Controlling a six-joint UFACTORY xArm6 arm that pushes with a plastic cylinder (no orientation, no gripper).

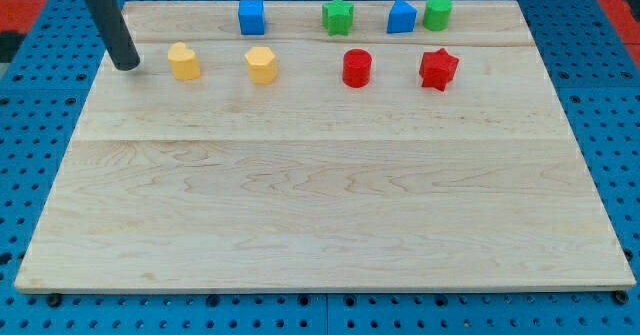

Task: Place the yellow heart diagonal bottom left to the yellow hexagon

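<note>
Our arm carries no gripper, only a rod, so my tip (pixel 127 66) holds nothing and touches no block. Just to its right in the view sits the yellow heart (pixel 184 61), with the yellow hexagon (pixel 261 64) farther right, level.

The yellow heart (pixel 183 61) stands upright, level with the yellow hexagon (pixel 261 64) and near it on the view's left, apart from it. The hexagon also stands upright.
</note>
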